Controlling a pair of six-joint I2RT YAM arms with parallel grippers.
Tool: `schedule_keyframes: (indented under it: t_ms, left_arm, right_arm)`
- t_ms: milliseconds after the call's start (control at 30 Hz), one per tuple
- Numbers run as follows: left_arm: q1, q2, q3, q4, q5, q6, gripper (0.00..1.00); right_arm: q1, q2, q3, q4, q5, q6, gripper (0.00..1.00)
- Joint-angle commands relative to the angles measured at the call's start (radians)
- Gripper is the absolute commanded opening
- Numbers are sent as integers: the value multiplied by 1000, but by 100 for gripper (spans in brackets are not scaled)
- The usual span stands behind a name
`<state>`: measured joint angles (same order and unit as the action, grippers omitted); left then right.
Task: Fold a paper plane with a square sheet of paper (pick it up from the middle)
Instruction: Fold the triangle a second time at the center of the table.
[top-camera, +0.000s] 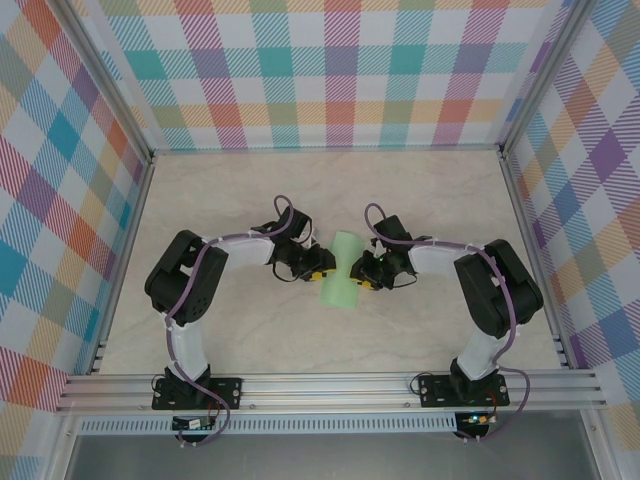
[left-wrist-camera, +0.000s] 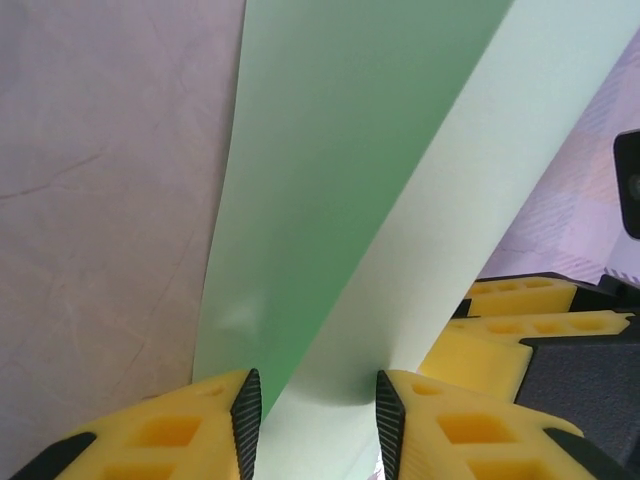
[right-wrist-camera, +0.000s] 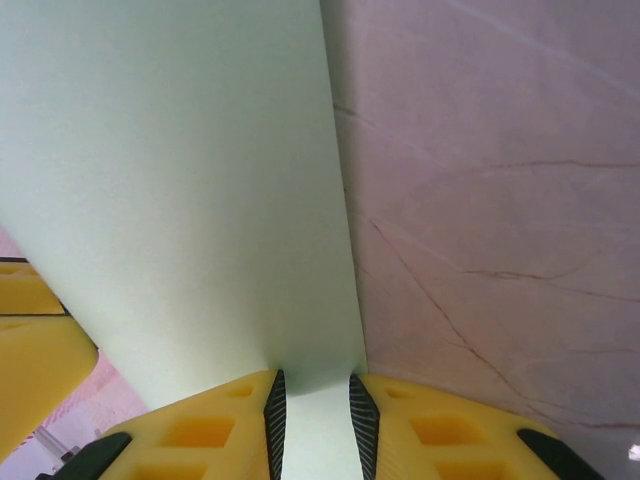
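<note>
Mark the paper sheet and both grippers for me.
square sheet of paper (top-camera: 341, 272), top view, its visible middle.
left gripper (left-wrist-camera: 318, 400), left wrist view, between fingertips.
right gripper (right-wrist-camera: 312, 400), right wrist view, between fingertips.

The left gripper (left-wrist-camera: 312, 400) is poking up from the bottom of the frame, with its two yellow fingers (left-wrist-camera: 170, 430) and black pads standing apart. The square sheet of paper (left-wrist-camera: 340, 150) is running between them, from the bottom middle up to the top. It is bending over, showing a darker green side and a pale strip leaning toward the upper right. I cannot tell if the fingers are squeezing it. The pale stone table (left-wrist-camera: 100, 200) is lying along the left side. The right gripper (left-wrist-camera: 465, 325) is peeking in at the lower right, just beside the pale strip.
</note>
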<state>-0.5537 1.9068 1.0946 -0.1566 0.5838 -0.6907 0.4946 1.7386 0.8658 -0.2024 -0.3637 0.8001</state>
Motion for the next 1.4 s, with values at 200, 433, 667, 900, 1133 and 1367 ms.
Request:
schedule_keyframes:
  t_ms: [200, 433, 667, 900, 1133, 1367]
  left_arm:
    - [9, 26, 20, 107, 90, -2, 44]
    - [14, 82, 93, 122, 146, 37, 53]
    - [24, 96, 164, 20, 163, 97, 52]
    - [34, 15, 49, 48, 186, 75, 49]
    - [32, -37, -51, 74, 202, 37, 33]
    - [32, -43, -73, 65, 177, 22, 17]
  right_arm:
    - [7, 61, -30, -57, 55, -15, 28]
    - [7, 63, -40, -43, 54, -12, 28]
    - [8, 65, -45, -35, 53, -3, 29]
    - [7, 50, -50, -7, 35, 11, 30]
    - [7, 22, -41, 32, 9, 16, 34]
    - [7, -89, -43, 45, 7, 11, 41]
